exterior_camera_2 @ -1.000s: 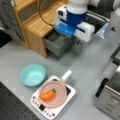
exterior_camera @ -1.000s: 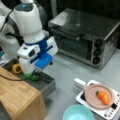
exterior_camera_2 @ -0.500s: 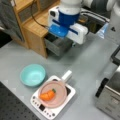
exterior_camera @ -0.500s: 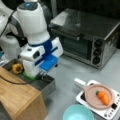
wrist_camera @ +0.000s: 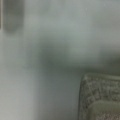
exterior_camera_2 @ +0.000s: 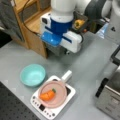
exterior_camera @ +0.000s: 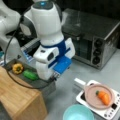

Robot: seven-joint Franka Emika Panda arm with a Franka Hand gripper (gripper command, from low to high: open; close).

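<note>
Even, soft indoor light — all views blurred, wrist view worst.

claw fingers showing below arm body

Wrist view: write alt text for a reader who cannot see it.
A plain grey table surface fills most of the wrist view, with the speckled rounded tip of a gripper finger at lower right. Only part of the gripper shows here.

arm bent low — gripper pointing down.
</note>
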